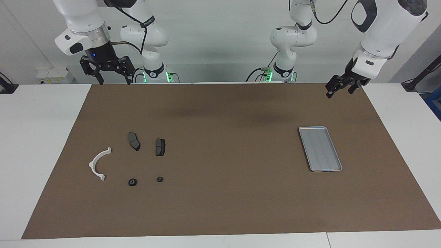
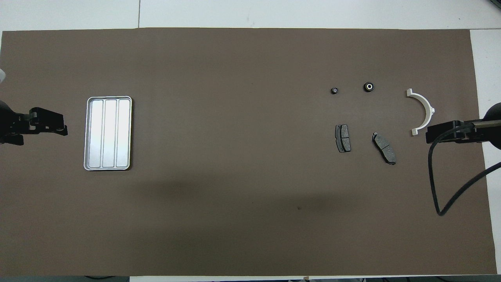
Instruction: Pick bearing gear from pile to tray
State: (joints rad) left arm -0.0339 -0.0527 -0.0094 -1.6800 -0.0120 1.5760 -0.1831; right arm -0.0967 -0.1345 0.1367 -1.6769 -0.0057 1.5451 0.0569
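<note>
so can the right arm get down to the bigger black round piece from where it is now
Probably yes. The right claw hangs open above that end of the mat, the bigger black round piece lies apart from the white half-ring bracket, and nothing stands between.

Brown mat (image 1: 220,206) on a white table (image 1: 41,137), with bits of lab clutter at the edges.

We see the mat covering most of the tabletop, plain white wall rising where the table ends. A small white box (image 1: 55,75), perhaps a power strip, sits by the wall at the right arm's end of the table. A blue object (image 1: 434,105) peeks in at the left arm's end, too cropped for us to identify.
</note>
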